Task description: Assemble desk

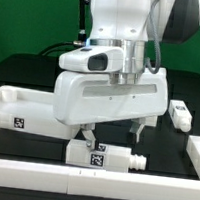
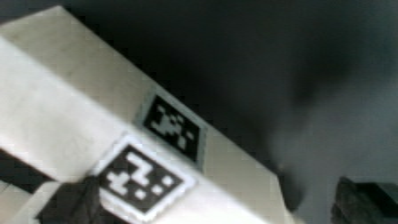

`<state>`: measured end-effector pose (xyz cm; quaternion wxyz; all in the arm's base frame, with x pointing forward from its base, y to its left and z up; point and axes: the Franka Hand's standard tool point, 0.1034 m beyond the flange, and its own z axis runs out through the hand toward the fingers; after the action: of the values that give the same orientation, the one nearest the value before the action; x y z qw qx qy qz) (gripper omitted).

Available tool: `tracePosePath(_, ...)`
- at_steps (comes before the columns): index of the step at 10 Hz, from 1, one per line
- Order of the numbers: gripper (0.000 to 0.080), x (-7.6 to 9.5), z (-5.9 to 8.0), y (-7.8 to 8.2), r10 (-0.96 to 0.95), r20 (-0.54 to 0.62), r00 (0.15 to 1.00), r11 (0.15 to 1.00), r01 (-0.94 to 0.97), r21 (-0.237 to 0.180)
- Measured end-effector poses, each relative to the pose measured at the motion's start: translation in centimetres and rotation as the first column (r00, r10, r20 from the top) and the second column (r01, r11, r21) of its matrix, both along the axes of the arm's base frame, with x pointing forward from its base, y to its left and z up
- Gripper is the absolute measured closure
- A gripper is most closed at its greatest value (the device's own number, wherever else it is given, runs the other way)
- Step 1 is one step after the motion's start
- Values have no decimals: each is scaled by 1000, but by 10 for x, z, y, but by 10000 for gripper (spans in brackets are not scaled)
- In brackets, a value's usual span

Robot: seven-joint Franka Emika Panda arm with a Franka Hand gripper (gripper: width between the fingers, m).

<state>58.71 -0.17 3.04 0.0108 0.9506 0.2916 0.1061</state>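
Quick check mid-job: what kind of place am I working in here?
Probably a lab robot test bench: a green backdrop, a black table fenced by low white border walls, and a white leg carrying a square tag.

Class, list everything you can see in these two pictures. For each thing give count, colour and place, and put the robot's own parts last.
desk legs: two, white with black-and-white tags; one lying under the tool, one at the exterior view's right
border walls: white, low, around the work area
table: one, black, under everything
backdrop: green, behind
arm: one, white, centre
tool: one, open, empty, above the near leg
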Motion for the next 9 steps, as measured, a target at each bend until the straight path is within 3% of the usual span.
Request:
tracePosePath(2,150,1,0,-2,30,1,1000,999,-30,-11)
tracePosePath(5,150,9,5,1,218,10,976,974,-217,-72)
tracePosePath(9,150,8,4,0,255,-3,967,964,-255,-80)
